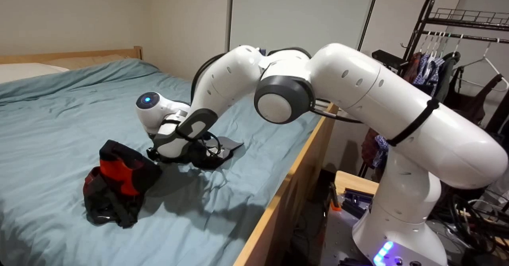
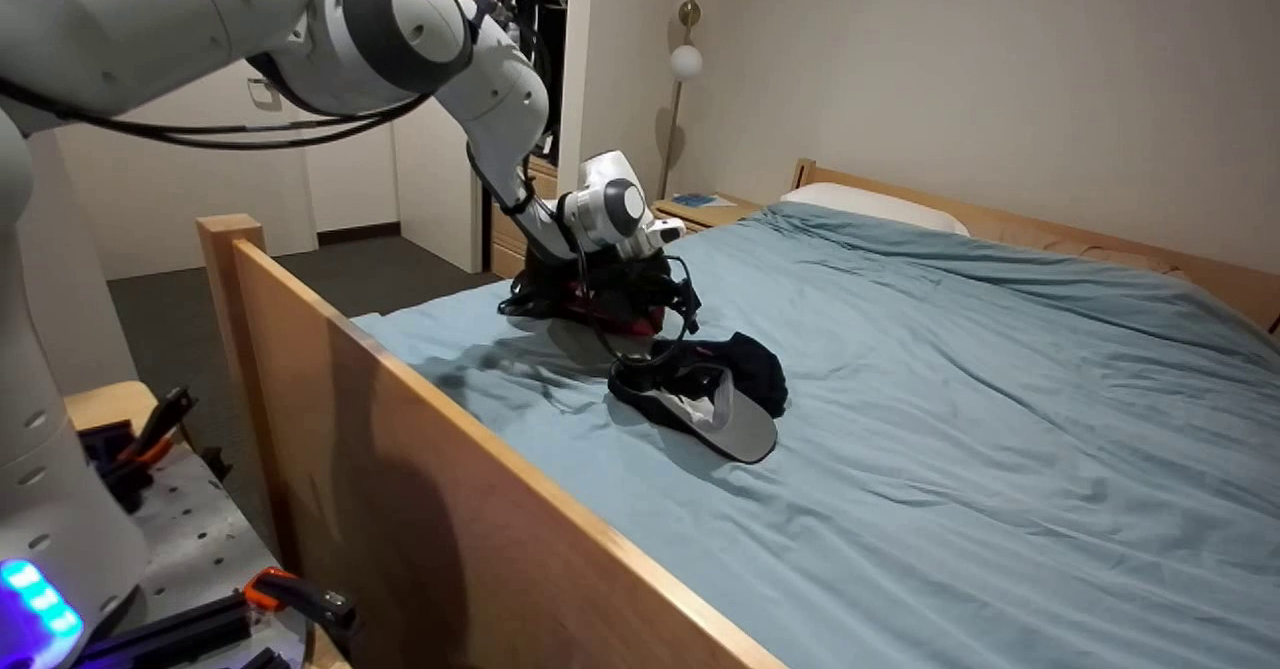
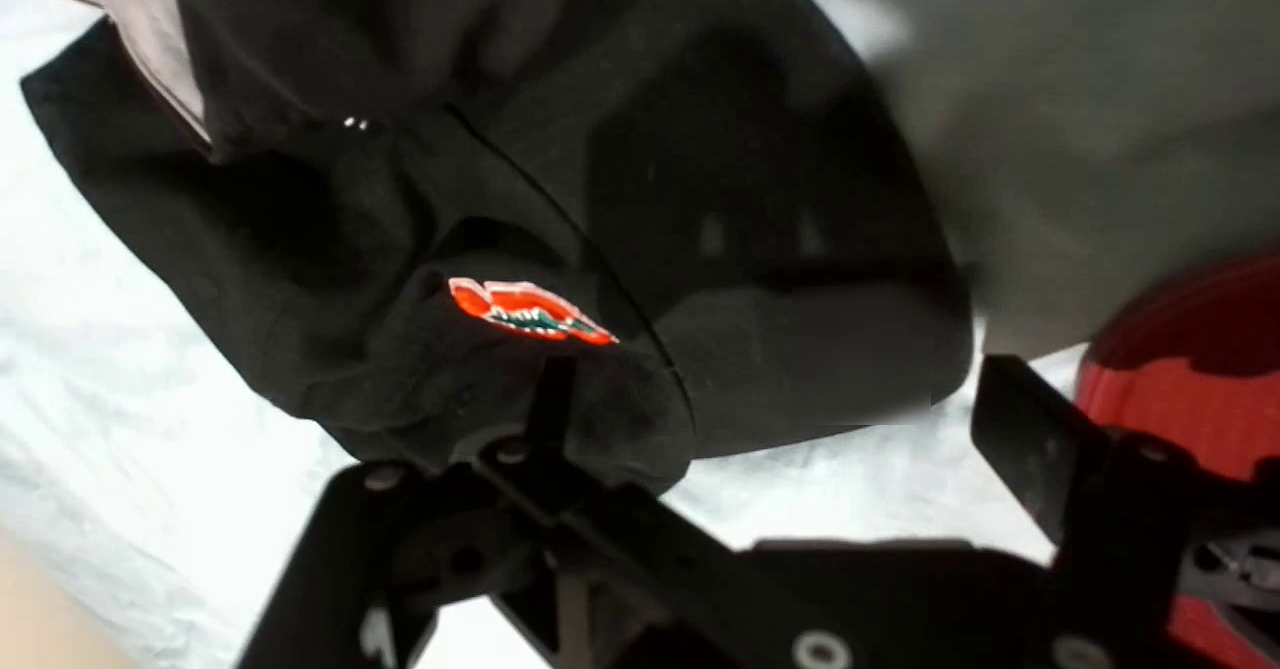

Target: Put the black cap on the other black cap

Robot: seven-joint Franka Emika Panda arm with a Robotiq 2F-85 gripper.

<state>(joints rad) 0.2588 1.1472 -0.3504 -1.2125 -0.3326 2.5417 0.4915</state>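
A black cap with a red and green logo (image 3: 400, 349) lies on the bed in the wrist view, its brim pointing right. Another black cap with a grey brim underside (image 2: 745, 429) lies against it; its grey brim also shows in an exterior view (image 1: 228, 142) and at the wrist view's upper left (image 3: 150, 29). The logo cap's dark crown (image 2: 760, 369) shows behind it. My gripper (image 3: 775, 389) is open, fingers apart. In the wrist view, one finger overlaps the logo cap's crown and the other stands past its brim edge. I cannot tell whether either finger touches it.
A red and black bag (image 1: 119, 174) lies on the blue bed sheet (image 1: 191, 218) close to the gripper; its red side shows in the wrist view (image 3: 1180, 399). A wooden bed board (image 2: 480, 469) stands between the robot base and the mattress.
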